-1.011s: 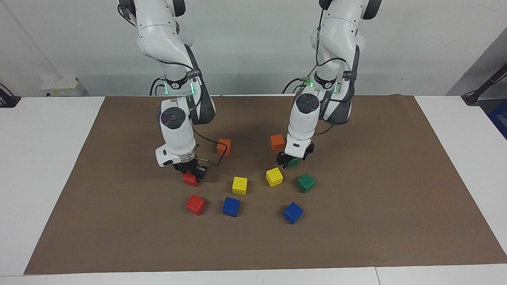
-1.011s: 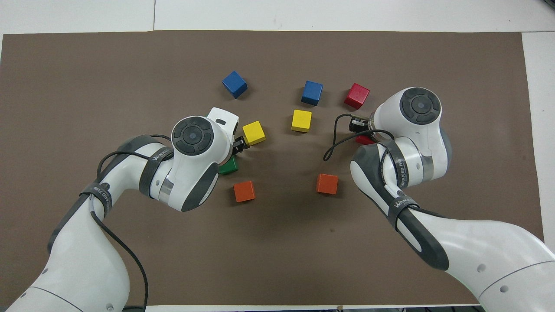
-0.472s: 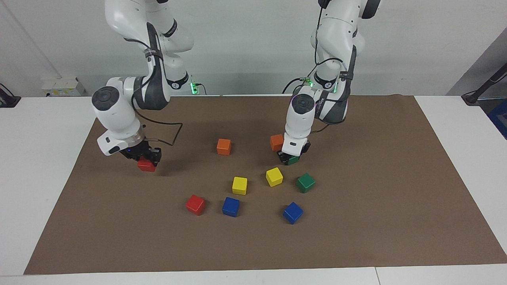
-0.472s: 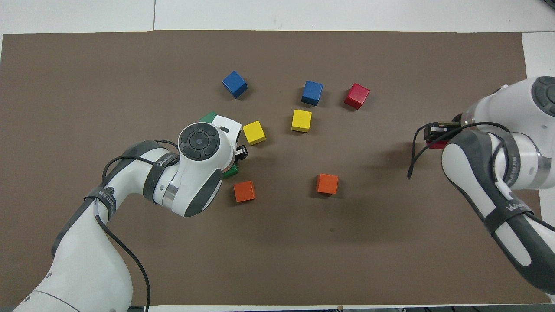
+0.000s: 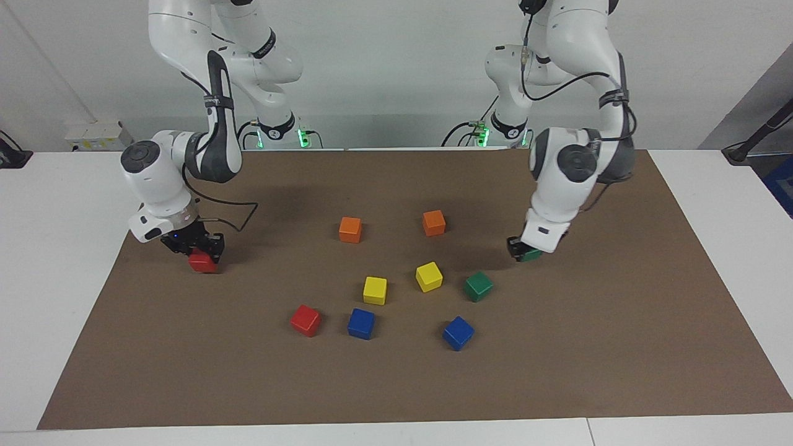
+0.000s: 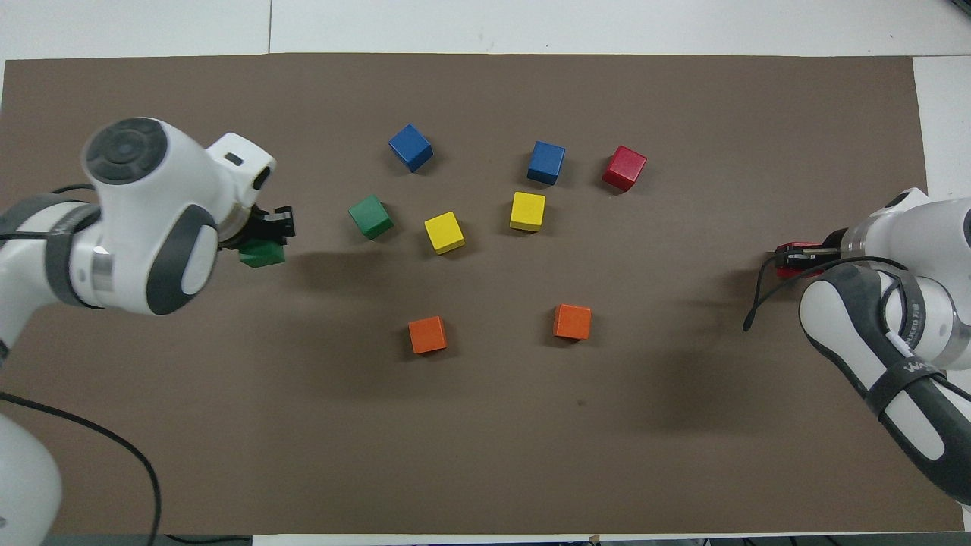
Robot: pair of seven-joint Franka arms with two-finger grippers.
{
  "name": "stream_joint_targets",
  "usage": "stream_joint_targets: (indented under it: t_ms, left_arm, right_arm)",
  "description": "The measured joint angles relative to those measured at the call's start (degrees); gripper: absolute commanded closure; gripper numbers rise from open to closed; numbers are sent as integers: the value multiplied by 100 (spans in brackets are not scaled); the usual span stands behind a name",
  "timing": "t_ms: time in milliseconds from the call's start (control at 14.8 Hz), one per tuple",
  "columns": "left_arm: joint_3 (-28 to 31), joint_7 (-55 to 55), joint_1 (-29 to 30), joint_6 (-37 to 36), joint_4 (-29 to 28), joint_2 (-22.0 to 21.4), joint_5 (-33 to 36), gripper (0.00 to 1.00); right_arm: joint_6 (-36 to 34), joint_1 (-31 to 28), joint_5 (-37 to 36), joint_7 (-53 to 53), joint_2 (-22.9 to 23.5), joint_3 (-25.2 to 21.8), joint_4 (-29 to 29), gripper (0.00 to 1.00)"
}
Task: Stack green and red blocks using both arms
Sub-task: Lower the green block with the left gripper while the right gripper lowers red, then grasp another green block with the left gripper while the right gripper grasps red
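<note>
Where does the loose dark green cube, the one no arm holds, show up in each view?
Facing view: the loose glossy dark green cube lies on the brown mat beside the yellow cube, toward the left arm's end of the table.
Overhead view: the same cube sits beside that yellow cube, toward the left arm's end.
Shared landmark: the blue cube lies just farther from the robots than the green one in both.

Both arms are bent low, each with a block held.
The left gripper (image 5: pixel 524 251) is closed on a green block (image 6: pixel 262 252) at its own end. The right gripper (image 5: pixel 193 246) is closed on a red block (image 5: pixel 202 262) at its own end.
</note>
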Motion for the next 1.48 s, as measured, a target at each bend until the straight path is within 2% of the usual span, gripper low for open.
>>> stream_joint_targets:
  t_ms: [202, 270, 337, 607, 674, 809, 876, 1079, 1213, 1348, 1483]
  left_arm:
    - [11, 1627, 918, 295, -30, 66, 0, 100]
    - [6, 1810, 1026, 416, -67, 126, 0, 100]
    - [2, 1881, 1050, 506, -106, 203, 0, 100]
    - [-72, 2086, 1056, 875, -426, 370, 0, 100]
    - [-66, 2113, 1081, 1031, -537, 373, -6, 84]
    - [-66, 2159, 1120, 1238, -669, 372, -17, 25]
    - [-67, 2162, 1120, 1284, -691, 372, -18, 0]
    - [-75, 2168, 1119, 1325, -686, 368, -21, 0]
    - [-108, 2133, 1098, 1150, -399, 356, -131, 0]
    - [-132, 1591, 901, 274, 501, 392, -542, 0]
    - [-141, 146, 380, -361, 1529, 552, -639, 0]
  right_arm:
    - [127, -77, 0, -51, 111, 0, 0, 100]
    - [132, -81, 0, -52, 124, 0, 0, 33]
    - [133, -81, 0, -52, 127, 0, 0, 0]
    - [111, -78, -1, -54, 126, 4, 57, 0]
    - [9, -71, -8, -58, 125, 11, 127, 0]
    - [-552, -19, -48, -63, 120, 39, 512, 0]
    - [-935, 81, -82, -25, 125, 46, 838, 0]
    - [-1944, 693, -278, 1011, 271, 69, 1965, 0]
    - [-2266, 1147, -289, 1883, 504, 95, 2558, 0]
    - [-2293, 1437, -268, 2579, 852, 106, 3008, 0]
    - [-2292, 1594, -225, 3070, 1314, 113, 3464, 0]
